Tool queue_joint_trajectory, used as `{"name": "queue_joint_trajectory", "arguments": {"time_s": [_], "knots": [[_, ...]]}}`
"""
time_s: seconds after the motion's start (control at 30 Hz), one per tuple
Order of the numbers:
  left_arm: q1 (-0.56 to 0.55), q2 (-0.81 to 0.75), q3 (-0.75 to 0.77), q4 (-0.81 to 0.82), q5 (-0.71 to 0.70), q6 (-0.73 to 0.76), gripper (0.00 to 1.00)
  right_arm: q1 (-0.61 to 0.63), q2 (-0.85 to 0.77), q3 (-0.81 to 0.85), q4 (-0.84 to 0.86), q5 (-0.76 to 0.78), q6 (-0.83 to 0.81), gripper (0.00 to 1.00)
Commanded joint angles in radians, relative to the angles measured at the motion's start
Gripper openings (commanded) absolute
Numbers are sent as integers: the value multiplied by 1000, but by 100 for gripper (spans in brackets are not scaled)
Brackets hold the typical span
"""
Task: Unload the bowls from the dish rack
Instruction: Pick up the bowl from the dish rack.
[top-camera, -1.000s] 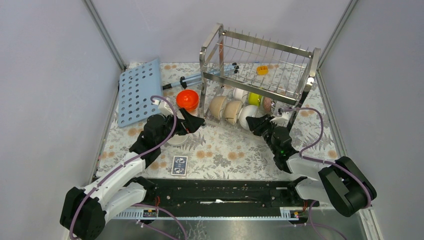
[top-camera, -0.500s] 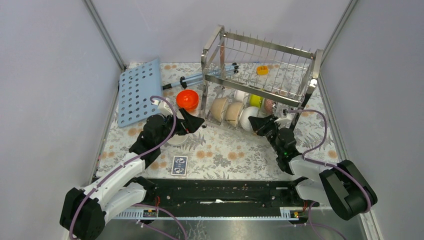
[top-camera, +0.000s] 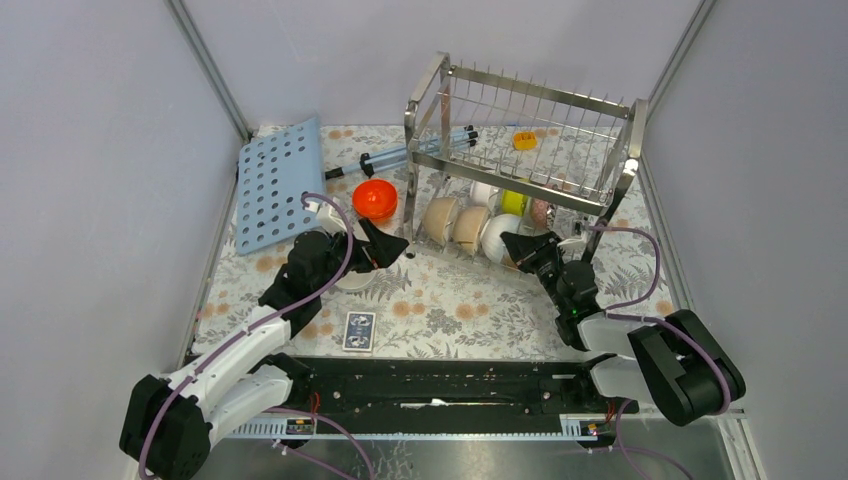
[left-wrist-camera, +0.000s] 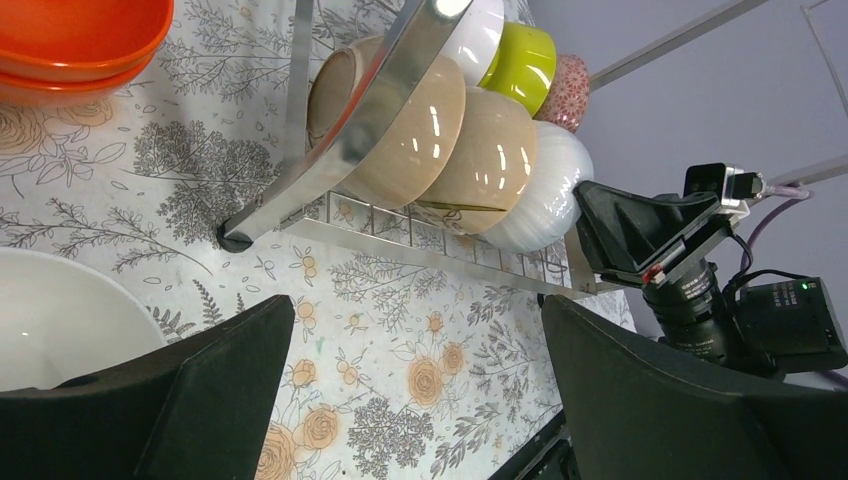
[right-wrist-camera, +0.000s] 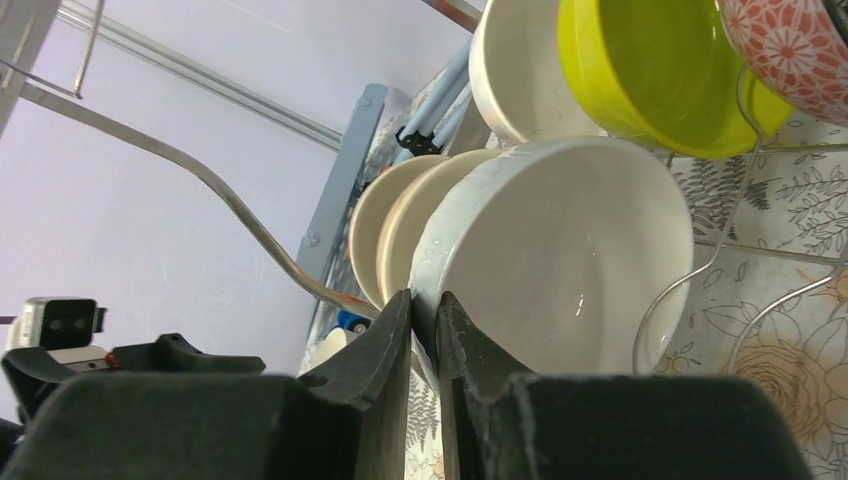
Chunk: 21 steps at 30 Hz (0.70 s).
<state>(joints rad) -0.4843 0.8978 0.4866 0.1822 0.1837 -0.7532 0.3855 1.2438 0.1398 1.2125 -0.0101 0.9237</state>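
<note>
The dish rack (top-camera: 520, 130) of shiny steel stands at the back right. Its lower tier holds two beige bowls (top-camera: 452, 220), a white bowl (top-camera: 497, 235), a yellow-green bowl (top-camera: 512, 200), a red patterned bowl (top-camera: 540, 210) and another white one behind. My right gripper (top-camera: 515, 245) is shut on the rim of the front white bowl (right-wrist-camera: 560, 270), one finger inside and one outside, right gripper (right-wrist-camera: 425, 300). The bowl still stands on edge among the rungs. My left gripper (top-camera: 395, 245) hovers open over the cloth left of the rack, left gripper (left-wrist-camera: 417, 305), holding nothing.
An orange bowl (top-camera: 375, 198) sits left of the rack, and a white bowl (top-camera: 352, 280) lies under my left arm. A light-blue perforated board (top-camera: 278, 183) leans at the far left. A card box (top-camera: 359, 330) lies near the front. A small yellow item (top-camera: 524, 140) rests on the table behind the rack.
My right gripper's fingers have narrowed onto the white bowl's rim, and the right arm has shifted slightly right. The rack has nudged a little to the right. The left arm has not moved.
</note>
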Motion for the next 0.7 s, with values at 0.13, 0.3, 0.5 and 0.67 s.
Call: {"name": "queue_joint_trajectory", "arguments": {"time_s": [0.13,0.3,0.5,0.67], "knots": [[4,-20,-9,57,-10,3,99,-31,-6,4,240,-19,142,0],[5,-20,-10,60,-7,1,99,-35,-34,28,207,-34,143,0],[4,-30,-11,54,-13,4,99,-37,-100,39,132,-41,121,0],[4,-28,-10,56,-10,2,99,-37,-140,49,87,-64,118,0]]}}
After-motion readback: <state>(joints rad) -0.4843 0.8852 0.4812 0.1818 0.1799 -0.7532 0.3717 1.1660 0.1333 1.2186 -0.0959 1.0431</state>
